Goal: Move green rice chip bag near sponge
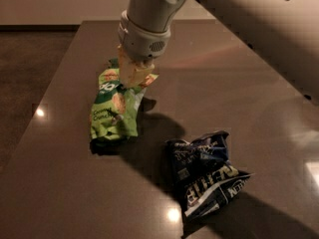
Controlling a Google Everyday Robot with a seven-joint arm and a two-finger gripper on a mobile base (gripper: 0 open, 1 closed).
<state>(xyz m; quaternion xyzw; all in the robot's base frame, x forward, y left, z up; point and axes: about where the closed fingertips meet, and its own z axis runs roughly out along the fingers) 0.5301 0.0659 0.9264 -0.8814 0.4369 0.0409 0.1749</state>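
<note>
I've got the pincer (133, 73) pinched on the top edge of the green rice chip bag (113, 114), so it hangs low over the counter (239, 98), left of the dark blue bag (207, 176), ready to carry; no sponge in view.

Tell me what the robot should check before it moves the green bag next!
1. Grip: the gripper, above the far half of the table, is shut on the top end of the green bag. Ok.
2. Bag lifted off the table: cannot tell. Its lower end looks at or close to the surface.
3. Sponge in sight: not ok. None shows in this view, so the goal spot is unknown.
4. Blue bag out of the way: ok. It lies apart from the green bag, nearer the camera.
5. Bag away from the table's edge: ok.
</note>
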